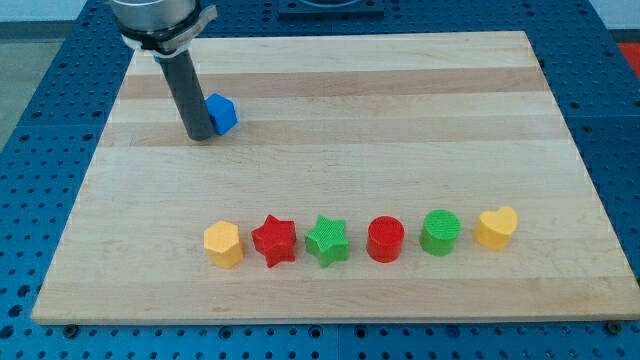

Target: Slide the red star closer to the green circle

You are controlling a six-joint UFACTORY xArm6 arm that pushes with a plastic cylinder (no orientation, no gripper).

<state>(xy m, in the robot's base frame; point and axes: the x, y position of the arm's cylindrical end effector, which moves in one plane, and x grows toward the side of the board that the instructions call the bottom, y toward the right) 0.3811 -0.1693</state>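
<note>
The red star [274,240] lies in a row of blocks near the view's bottom, second from the left. The green circle [440,232] lies in the same row, second from the right, with a green star [327,240] and a red circle [385,239] between them. My tip [201,135] rests on the board at the view's upper left, touching the left side of a blue block [221,113], far from the row.
A yellow hexagon block [223,243] ends the row on the left and a yellow heart [496,227] ends it on the right. The wooden board [400,120] sits on a blue perforated table.
</note>
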